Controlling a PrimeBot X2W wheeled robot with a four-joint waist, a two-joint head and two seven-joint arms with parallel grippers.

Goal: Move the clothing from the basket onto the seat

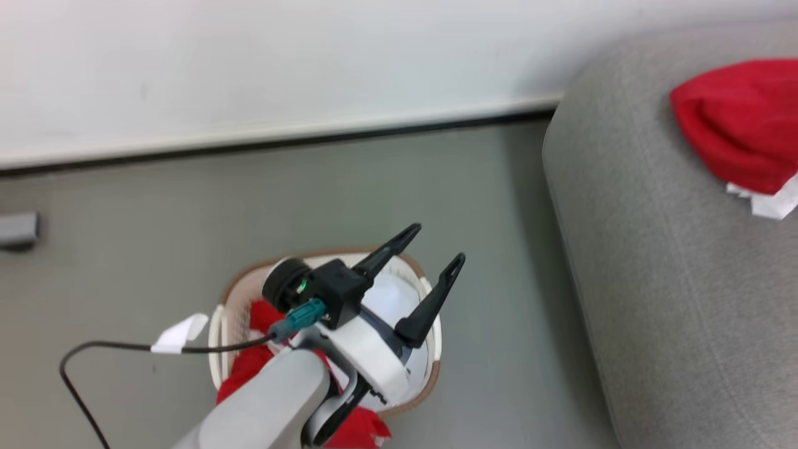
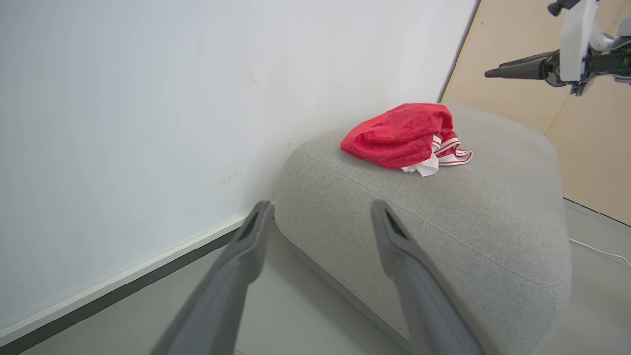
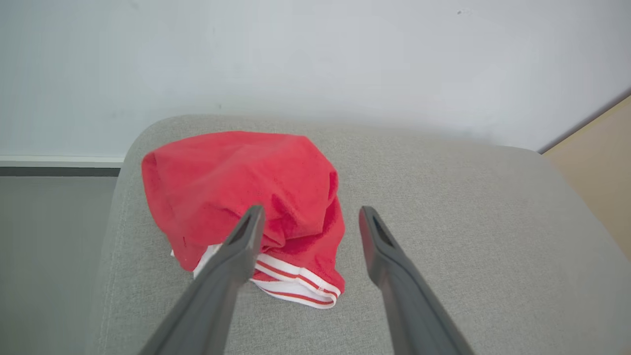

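One red garment (image 1: 742, 118) with white-striped cuffs lies bunched on the grey seat (image 1: 673, 280) near its far left corner. My right gripper (image 3: 311, 212) hovers open well clear of that garment (image 3: 246, 182), holding nothing. More red clothing (image 1: 252, 368) sits in the cream basket (image 1: 430, 368) on the floor left of the seat. My left gripper (image 1: 437, 243) stands open above the basket, empty, partly hiding its contents. In the left wrist view my left gripper (image 2: 321, 207) points toward the seat (image 2: 443, 222) and garment (image 2: 402, 133), with the right gripper (image 2: 493, 73) at upper right.
A white wall with a dark baseboard (image 1: 280, 140) runs behind the grey floor. A black cable (image 1: 93, 346) with a white tag trails from my left wrist. A small grey object (image 1: 19, 229) is at the far left. A beige panel (image 2: 581, 148) stands beyond the seat.
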